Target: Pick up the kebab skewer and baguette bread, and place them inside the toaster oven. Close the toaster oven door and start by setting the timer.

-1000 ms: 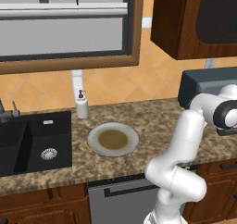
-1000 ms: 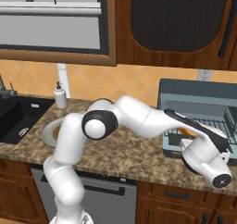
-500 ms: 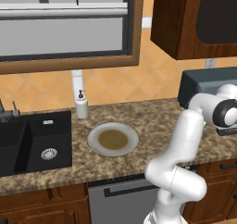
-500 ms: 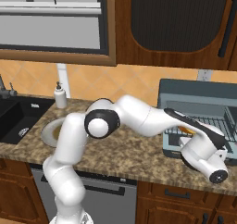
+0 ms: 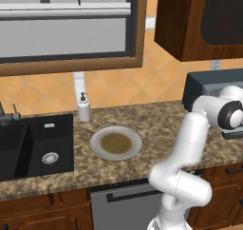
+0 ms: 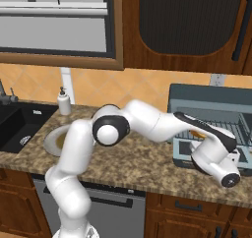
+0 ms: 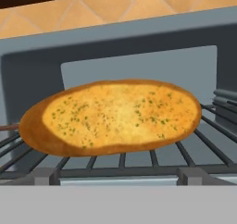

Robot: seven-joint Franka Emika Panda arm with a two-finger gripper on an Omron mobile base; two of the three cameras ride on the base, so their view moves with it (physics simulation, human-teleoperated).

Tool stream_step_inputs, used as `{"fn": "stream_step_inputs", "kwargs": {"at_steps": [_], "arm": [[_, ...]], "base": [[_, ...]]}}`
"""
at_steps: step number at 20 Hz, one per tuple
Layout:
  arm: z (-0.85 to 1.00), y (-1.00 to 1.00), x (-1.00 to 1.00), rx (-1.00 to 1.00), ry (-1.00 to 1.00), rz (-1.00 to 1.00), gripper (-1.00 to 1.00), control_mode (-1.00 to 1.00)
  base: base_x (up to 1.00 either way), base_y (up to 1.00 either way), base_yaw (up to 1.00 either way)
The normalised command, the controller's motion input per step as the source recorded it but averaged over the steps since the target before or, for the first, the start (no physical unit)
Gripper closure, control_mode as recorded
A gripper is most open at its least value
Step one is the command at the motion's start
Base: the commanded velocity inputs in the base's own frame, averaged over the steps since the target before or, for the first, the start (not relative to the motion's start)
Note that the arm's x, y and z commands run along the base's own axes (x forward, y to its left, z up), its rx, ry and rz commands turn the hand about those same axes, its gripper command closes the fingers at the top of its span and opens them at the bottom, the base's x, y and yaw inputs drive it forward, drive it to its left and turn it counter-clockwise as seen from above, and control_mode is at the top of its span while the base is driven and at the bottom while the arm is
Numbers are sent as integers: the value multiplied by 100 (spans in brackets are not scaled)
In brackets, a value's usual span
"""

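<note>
Gripper (image 6: 235, 159) fingers spread wide and empty, just before the baguette bread (image 7: 111, 116) on the toaster oven (image 6: 216, 100) rack

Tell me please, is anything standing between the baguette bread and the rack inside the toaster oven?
No. The baguette bread already lies on the wire rack inside the toaster oven; nothing visible lies between them.
</note>
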Motion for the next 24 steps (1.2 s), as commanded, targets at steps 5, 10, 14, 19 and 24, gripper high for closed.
{"fn": "stream_step_inputs", "kwargs": {"at_steps": [5,10,14,19,24], "arm": [[0,0,31,0,0,0,-100,-100],[0,0,26,0,0,0,-100,-100],[0,0,25,0,0,0,-100,-100],[0,0,24,0,0,0,-100,-100],[0,0,26,0,0,0,-100,-100]], "base": [[0,0,0],[0,0,0],[0,0,0],[0,0,0],[0,0,0]]}}
